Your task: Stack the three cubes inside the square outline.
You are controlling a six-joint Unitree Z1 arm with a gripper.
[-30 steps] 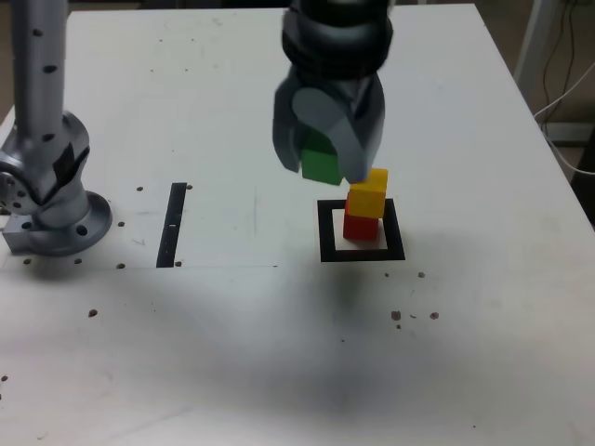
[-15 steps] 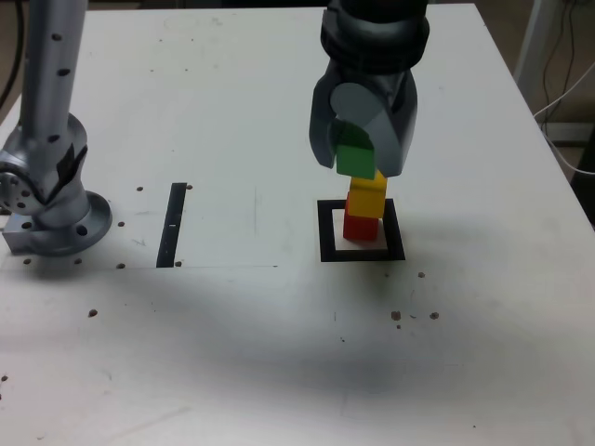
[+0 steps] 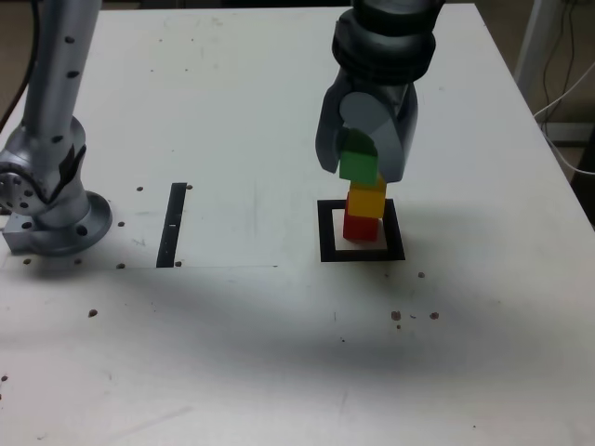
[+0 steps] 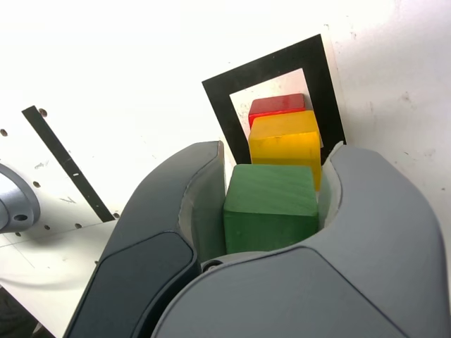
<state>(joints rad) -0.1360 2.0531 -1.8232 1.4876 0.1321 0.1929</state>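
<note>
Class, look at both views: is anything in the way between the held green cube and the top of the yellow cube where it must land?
Nothing visible: the green cube sits just above the yellow cube.

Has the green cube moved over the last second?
Yes. Held in the gripper, the green cube has shifted toward the exterior view's right and now sits above the yellow cube inside the square outline.
</note>
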